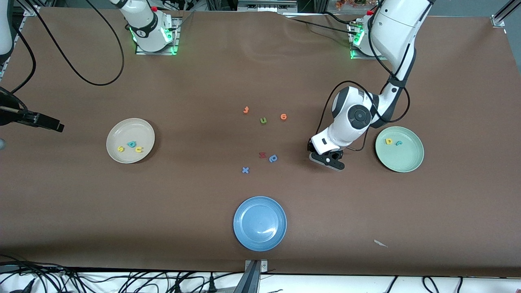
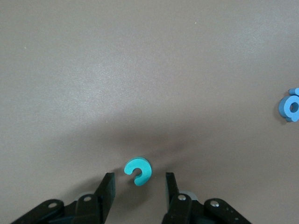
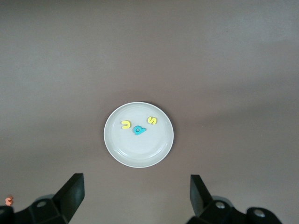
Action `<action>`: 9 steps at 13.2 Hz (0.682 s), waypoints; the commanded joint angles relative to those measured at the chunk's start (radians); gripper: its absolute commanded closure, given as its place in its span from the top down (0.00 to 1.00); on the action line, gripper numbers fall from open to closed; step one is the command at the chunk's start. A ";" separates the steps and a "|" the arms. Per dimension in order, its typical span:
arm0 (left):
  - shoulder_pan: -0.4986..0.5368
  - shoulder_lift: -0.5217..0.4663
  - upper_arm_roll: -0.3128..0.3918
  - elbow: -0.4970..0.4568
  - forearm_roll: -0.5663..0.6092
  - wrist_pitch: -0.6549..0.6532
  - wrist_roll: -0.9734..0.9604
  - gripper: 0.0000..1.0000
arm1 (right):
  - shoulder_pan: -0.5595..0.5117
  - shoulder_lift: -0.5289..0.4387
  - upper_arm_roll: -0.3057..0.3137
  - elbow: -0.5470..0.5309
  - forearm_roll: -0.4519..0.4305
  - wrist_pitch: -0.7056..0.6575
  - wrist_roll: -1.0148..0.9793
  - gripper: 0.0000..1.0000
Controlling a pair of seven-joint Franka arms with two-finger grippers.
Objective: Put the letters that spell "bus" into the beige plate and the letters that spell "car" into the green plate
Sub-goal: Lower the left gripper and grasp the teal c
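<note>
Brown surface bearing beige plate, green plate, blue plate, and loose foam letters near its centre.

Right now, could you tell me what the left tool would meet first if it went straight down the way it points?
Most likely the teal c, lying on the table between the left tool's open fingers.

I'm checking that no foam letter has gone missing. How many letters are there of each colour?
Yellow letters: 3
Teal letters: 3
Orange letters: 2
Blue letters: 2
Green letter: 1
Red letter: 1
Total: 12
</note>
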 commanded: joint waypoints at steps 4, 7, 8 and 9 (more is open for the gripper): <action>-0.007 0.010 0.009 0.005 0.025 -0.007 0.005 0.50 | -0.014 -0.012 0.015 -0.017 -0.005 0.013 0.000 1.00; -0.010 0.018 0.008 0.007 0.025 -0.004 0.003 0.50 | -0.014 -0.009 0.015 -0.017 -0.003 0.013 -0.002 1.00; -0.010 0.019 0.009 0.007 0.025 -0.004 0.003 0.50 | -0.014 -0.009 0.015 -0.017 -0.003 0.013 0.000 1.00; -0.012 0.024 0.009 0.008 0.025 -0.004 0.003 0.50 | -0.014 -0.009 0.015 -0.017 -0.005 0.013 0.000 1.00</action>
